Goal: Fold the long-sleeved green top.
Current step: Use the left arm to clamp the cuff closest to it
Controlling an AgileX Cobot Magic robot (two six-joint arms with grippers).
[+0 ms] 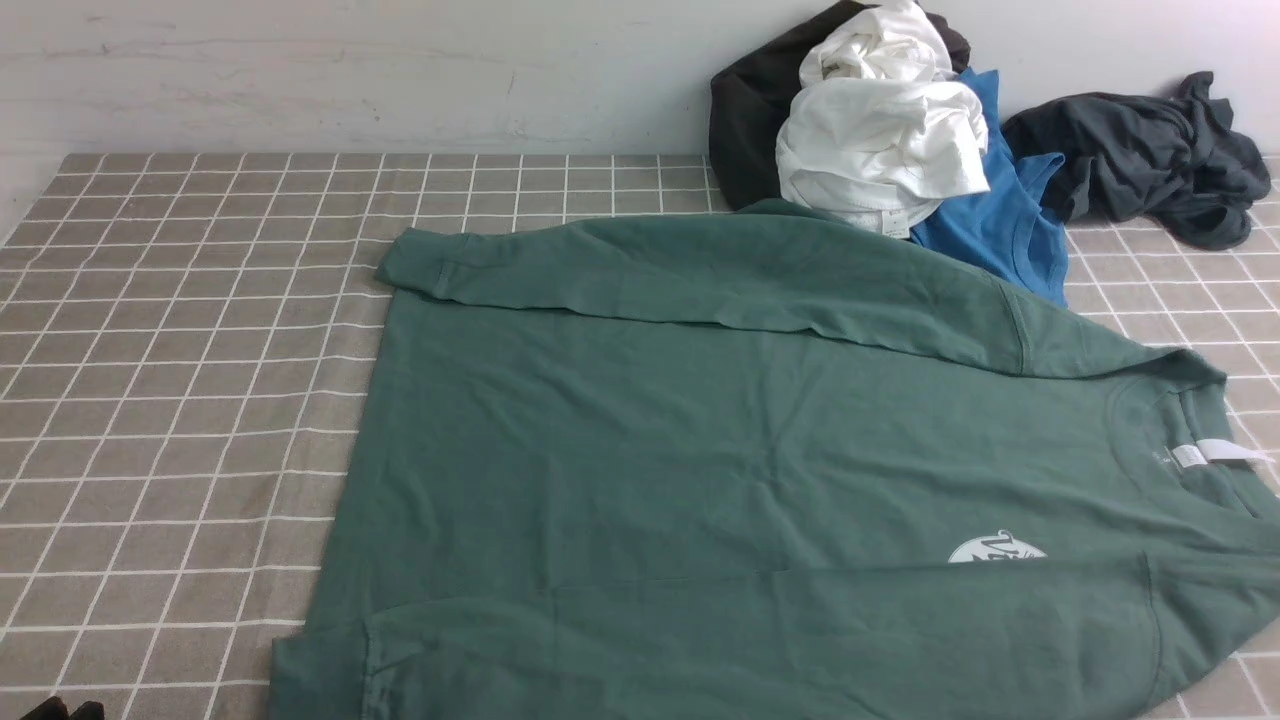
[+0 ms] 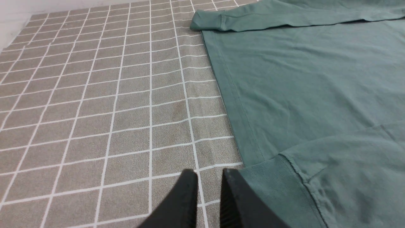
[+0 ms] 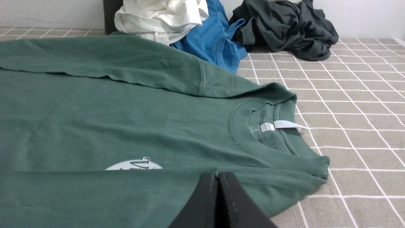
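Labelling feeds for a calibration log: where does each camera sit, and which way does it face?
Front: between the arms, facing forward over the green top toward the clothes pile; hardly any robot shows.
Left wrist: on the left arm, facing the top's hem and cuff; left gripper, jaws slightly apart.
Right wrist: on the right arm, facing the neck label; right gripper, jaws together.
Shared: front and right wrist both show label and pile.

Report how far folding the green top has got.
Done: both sleeves of the dull dark-green cotton long-sleeved top lie folded across its body. In hand: nothing visibly gripped; left gripper open beside a ribbed cuff, right gripper shut over a sleeve. Left: folding the body.
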